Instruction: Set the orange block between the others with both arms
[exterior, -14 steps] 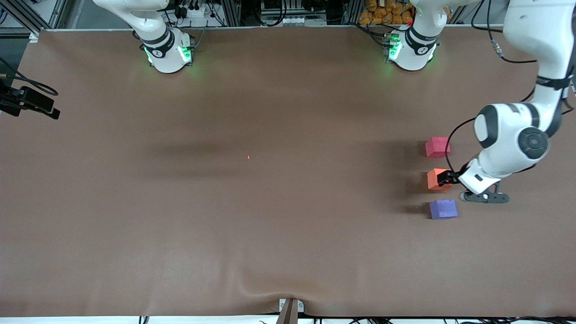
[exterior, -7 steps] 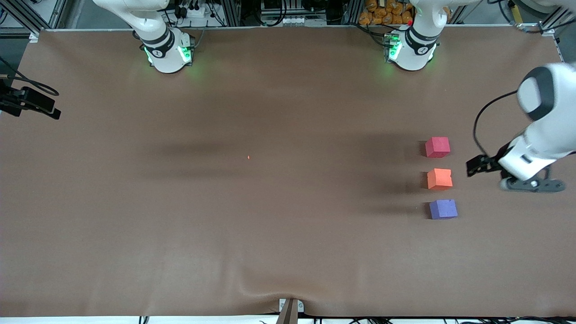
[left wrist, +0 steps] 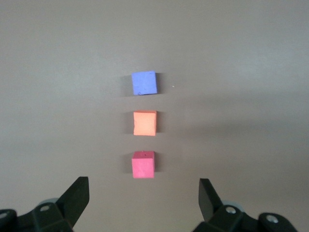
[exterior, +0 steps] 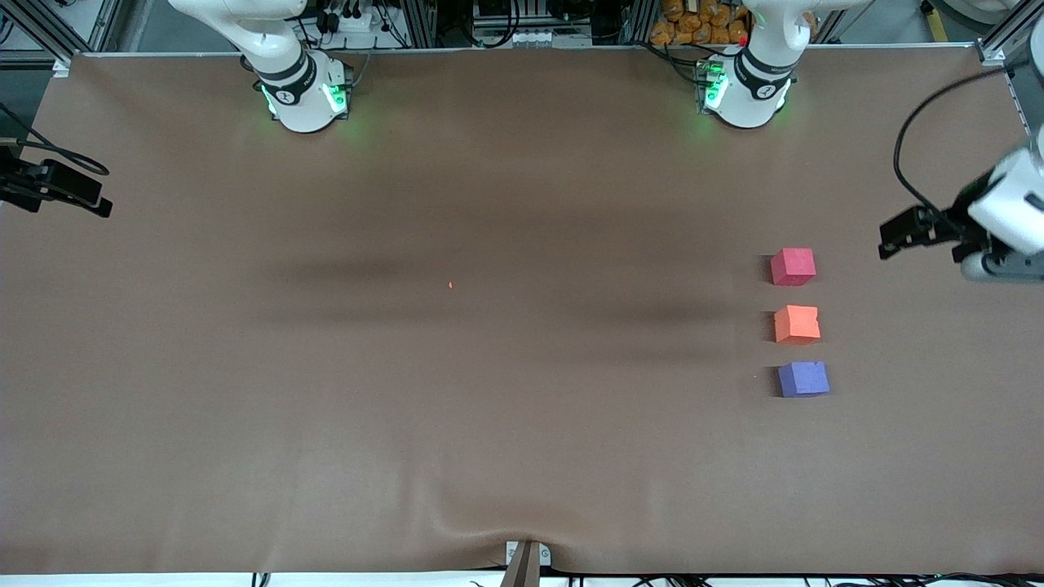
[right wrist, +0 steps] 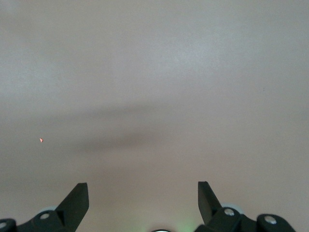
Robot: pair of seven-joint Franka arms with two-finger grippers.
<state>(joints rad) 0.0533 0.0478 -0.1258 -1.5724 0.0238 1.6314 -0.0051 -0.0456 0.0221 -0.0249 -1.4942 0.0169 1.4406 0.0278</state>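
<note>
At the right arm's end of the table [exterior: 163, 367] nothing of the task lies; the right gripper [right wrist: 143, 193] is at the far left edge of the front view, and its own wrist view shows its fingers spread wide and empty over bare brown cloth with a tiny red speck [right wrist: 41, 140], so this arm appears to wait. Toward the left arm's end the three cubes lie in a line, well spaced and not touching: the pinkish-red cube [exterior: 793, 267] farthest from the front camera, the orange block [exterior: 797, 324] in the middle, the purple cube [exterior: 803, 379] nearest. The orange block thus sits between the others already, free of any grip, so the placing looks done and the step in hand is the retreat. The left gripper [exterior: 904, 231] hangs in the air over the cloth near the table's edge, jaws wide and holding nothing. The next move likely calls only for parking the arm clear of the row. No containers are in view.
</note>
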